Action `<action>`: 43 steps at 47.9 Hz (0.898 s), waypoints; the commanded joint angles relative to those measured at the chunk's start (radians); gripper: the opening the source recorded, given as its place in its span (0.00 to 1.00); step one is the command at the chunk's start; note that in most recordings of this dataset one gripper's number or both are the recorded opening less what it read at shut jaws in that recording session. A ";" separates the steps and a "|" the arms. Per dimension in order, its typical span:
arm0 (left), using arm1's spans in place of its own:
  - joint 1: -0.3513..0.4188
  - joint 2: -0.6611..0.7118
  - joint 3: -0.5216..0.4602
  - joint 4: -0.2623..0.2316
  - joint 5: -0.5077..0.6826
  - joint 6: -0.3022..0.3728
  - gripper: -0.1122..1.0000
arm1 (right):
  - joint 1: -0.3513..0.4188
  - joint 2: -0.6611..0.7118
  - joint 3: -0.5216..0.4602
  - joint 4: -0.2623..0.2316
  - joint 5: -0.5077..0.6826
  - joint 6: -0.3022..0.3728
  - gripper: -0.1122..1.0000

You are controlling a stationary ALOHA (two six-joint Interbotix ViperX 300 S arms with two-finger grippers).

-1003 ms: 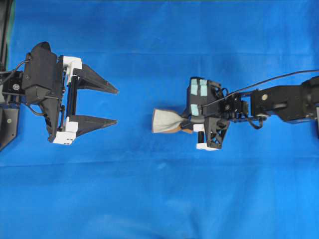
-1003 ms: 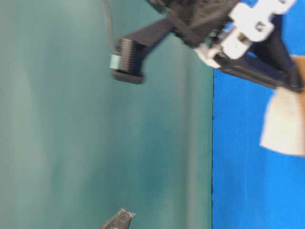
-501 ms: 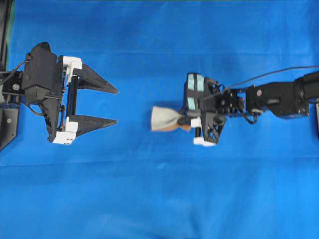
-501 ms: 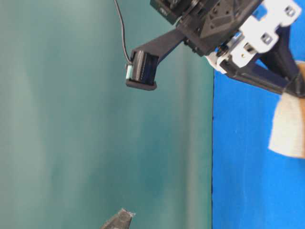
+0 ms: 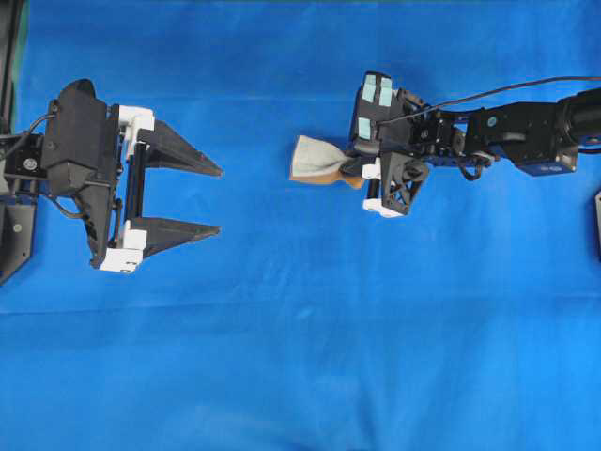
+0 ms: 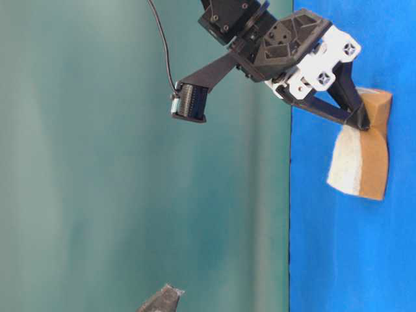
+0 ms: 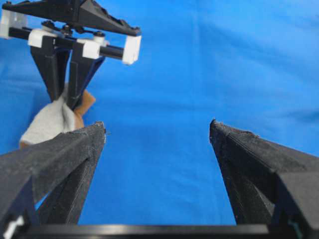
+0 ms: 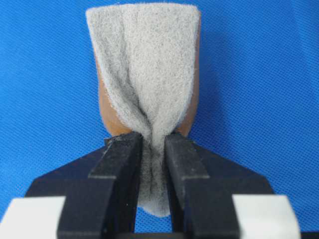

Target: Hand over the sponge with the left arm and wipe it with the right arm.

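The sponge, speckled grey on top with an orange-tan layer beneath, lies pinched at its right end by my right gripper, the one with teal patches. In the right wrist view the sponge bulges out beyond the shut fingers and rests against the blue cloth. The table-level view shows the sponge pressed to the cloth under the right gripper. My left gripper stands wide open and empty at the left, well apart from the sponge. From the left wrist, the sponge shows beyond the left gripper.
A blue cloth covers the whole table. A black arm base and stand sit at the left edge. The right arm's cable runs above its forearm.
My right gripper has carried the sponge toward the far side of the cloth, up in the overhead view. The left gripper has stayed still and open.
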 commanded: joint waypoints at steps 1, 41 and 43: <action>-0.003 -0.003 0.000 0.003 -0.011 0.000 0.84 | -0.017 -0.023 -0.006 -0.002 -0.005 0.003 0.31; -0.002 0.002 -0.002 0.002 -0.014 0.015 0.84 | 0.385 -0.021 -0.041 0.083 0.114 0.219 0.31; -0.002 0.002 -0.002 0.002 -0.015 0.015 0.84 | 0.373 -0.021 -0.040 0.075 0.115 0.218 0.31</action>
